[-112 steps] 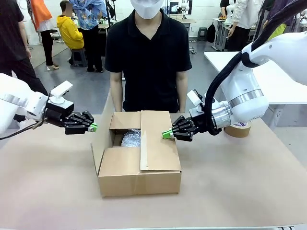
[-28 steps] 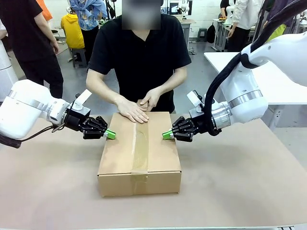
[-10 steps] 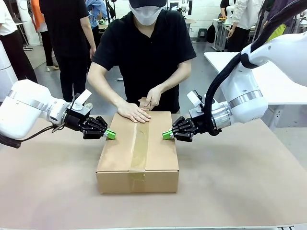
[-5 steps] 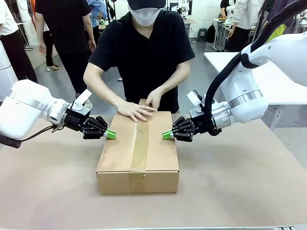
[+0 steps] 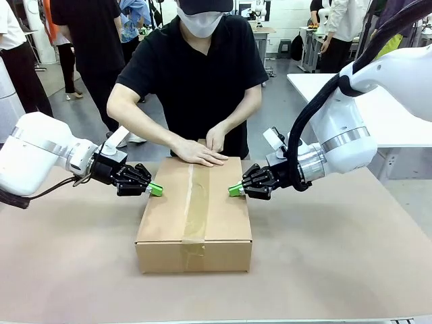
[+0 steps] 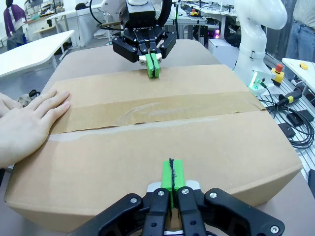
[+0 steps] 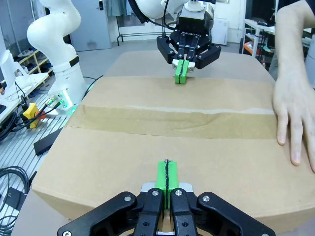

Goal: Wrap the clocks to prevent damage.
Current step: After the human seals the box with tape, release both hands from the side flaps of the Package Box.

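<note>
Brown bench (image 5: 337,256) carries one closed cardboard box (image 5: 194,216) with one tape strip (image 5: 194,202) along its top. Two claws, left claw (image 5: 155,190) and right claw (image 5: 234,191), both pressed together, flank it. One of person's hands (image 5: 202,152) presses its far end.

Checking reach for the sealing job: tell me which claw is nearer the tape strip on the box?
Right claw, marginally: both press the cardboard box from opposite sides of the tape strip; left claw sits slightly farther out.
</note>
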